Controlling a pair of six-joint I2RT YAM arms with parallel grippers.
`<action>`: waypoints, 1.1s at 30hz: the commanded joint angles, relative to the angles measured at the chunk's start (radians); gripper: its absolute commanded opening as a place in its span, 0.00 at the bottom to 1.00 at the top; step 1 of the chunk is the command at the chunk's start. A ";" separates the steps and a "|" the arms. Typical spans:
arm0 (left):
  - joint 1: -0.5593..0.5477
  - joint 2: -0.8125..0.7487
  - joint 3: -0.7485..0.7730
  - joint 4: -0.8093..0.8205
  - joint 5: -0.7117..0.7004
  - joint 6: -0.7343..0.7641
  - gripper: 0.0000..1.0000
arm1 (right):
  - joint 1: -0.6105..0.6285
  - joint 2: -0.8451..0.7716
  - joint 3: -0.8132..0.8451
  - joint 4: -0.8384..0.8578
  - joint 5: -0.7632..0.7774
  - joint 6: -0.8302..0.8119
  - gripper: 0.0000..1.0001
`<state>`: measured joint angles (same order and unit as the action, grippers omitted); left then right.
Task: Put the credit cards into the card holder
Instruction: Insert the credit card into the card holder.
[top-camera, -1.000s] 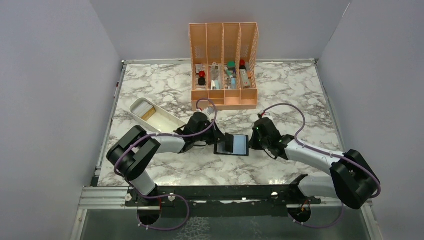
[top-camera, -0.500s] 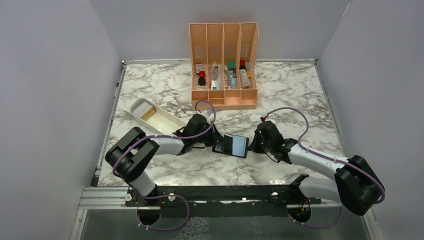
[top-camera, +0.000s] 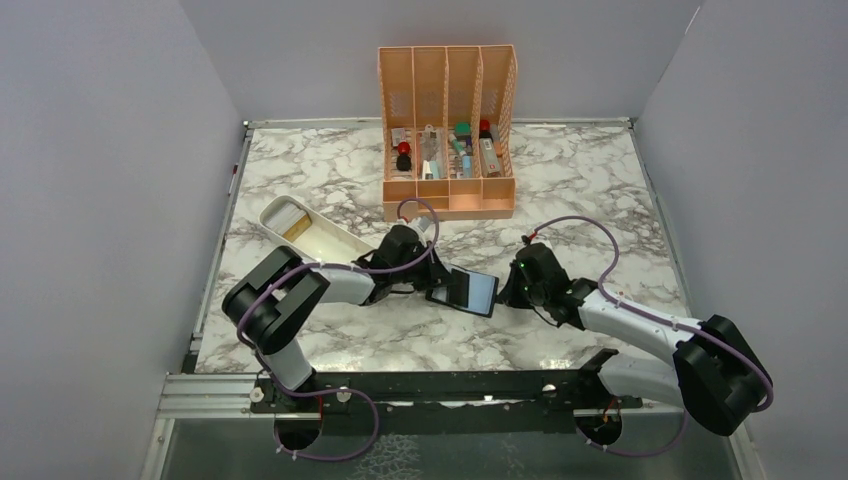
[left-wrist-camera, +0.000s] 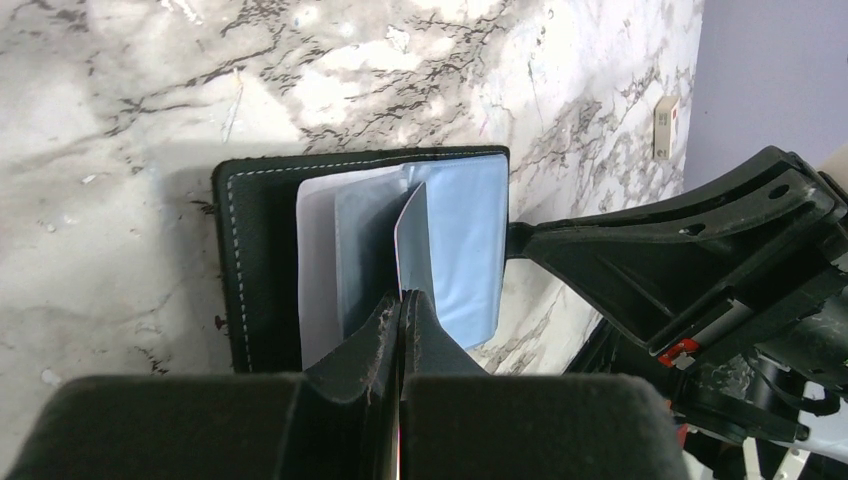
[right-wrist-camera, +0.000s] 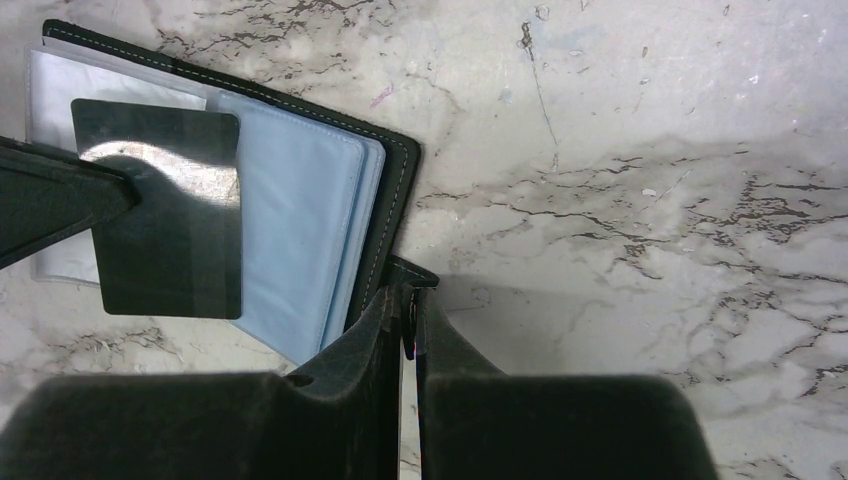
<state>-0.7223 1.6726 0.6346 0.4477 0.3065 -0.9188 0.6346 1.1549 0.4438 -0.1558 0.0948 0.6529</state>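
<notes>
The black card holder (top-camera: 478, 292) lies open on the marble between my two grippers, its bluish pockets (right-wrist-camera: 300, 225) facing up. My left gripper (left-wrist-camera: 402, 297) is shut on a dark credit card (right-wrist-camera: 170, 215), which stands edge-on over the open pockets in the left wrist view (left-wrist-camera: 412, 235). The card overlaps the holder's left half; whether its edge is inside a pocket I cannot tell. My right gripper (right-wrist-camera: 408, 290) is shut on the holder's small clasp tab at its right edge. In the top view the left gripper (top-camera: 440, 288) is left of the holder and the right gripper (top-camera: 506, 290) is right of it.
A white oblong tray (top-camera: 268, 212) with a gold card (top-camera: 297, 229) in it lies behind my left arm. The tall orange slotted organiser (top-camera: 447, 195) full of small items stands at the back centre. Grey walls close in both sides.
The holder has turned a little, its right end drawn along by my right gripper. My left gripper has come down a little with the card over the pockets.
</notes>
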 joint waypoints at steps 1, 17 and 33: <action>-0.008 0.036 0.042 -0.021 0.033 0.083 0.00 | 0.002 -0.004 -0.006 -0.024 -0.023 -0.015 0.01; -0.008 0.034 0.240 -0.439 -0.076 0.376 0.00 | 0.002 0.003 0.032 -0.042 0.014 -0.050 0.01; -0.008 0.076 0.294 -0.514 -0.027 0.465 0.00 | 0.002 -0.017 0.032 -0.045 -0.014 -0.048 0.01</action>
<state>-0.7280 1.7184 0.9264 0.0063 0.2947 -0.5079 0.6346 1.1549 0.4538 -0.1753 0.0937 0.6113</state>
